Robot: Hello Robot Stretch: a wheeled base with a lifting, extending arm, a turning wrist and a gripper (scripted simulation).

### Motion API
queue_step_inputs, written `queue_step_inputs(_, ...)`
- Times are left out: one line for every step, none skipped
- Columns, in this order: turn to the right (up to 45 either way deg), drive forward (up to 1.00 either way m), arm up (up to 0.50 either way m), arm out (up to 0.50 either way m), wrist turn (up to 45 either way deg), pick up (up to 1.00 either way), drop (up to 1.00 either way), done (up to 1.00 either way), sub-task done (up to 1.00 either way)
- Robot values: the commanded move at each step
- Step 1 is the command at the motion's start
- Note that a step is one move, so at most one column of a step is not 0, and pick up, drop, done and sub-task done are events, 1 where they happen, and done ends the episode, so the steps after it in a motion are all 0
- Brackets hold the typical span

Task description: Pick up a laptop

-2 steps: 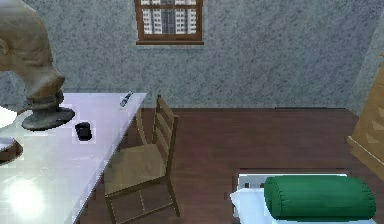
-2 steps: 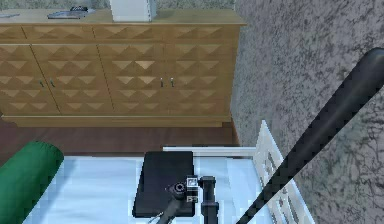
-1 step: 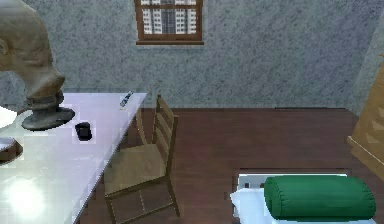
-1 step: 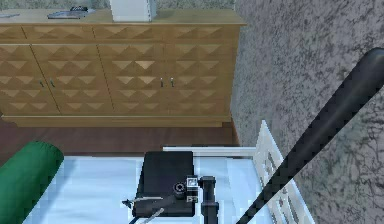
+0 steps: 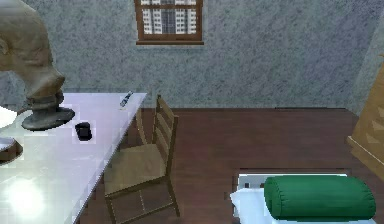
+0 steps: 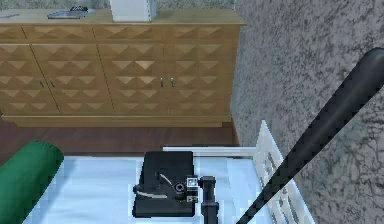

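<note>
The laptop lies flat and dark on the bed, near its foot rail, and your fingers reach across its middle. You cannot tell from here whether they are spread or pressed together, nor whether they hold anything, since the laptop is right behind them on the sheet.

The main risk is probably the grip itself. A thin slab on soft bedding gives little edge to catch, so it may skid away or tip out as you lift.

Watch the bat too. It leans across the arm side view's right, close by the arm. Retract or turn carelessly and you could knock it over onto the bed.

The rail is also close; dragging the laptop sideways may catch it there.
</note>
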Motion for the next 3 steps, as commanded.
queue_step_inputs(0.0, 0.0, 0.0, 0.0, 33.0, 0.0, 0.0, 0.0, 0.0)
queue_step_inputs(0.0, 0.0, -0.3, 0.0, 0.0, 0.0, 0.0, 0.0, 0.0)
queue_step_inputs(0.0, 0.0, 0.0, 0.0, 0.0, 1.0, 0.0, 0.0, 0.0)
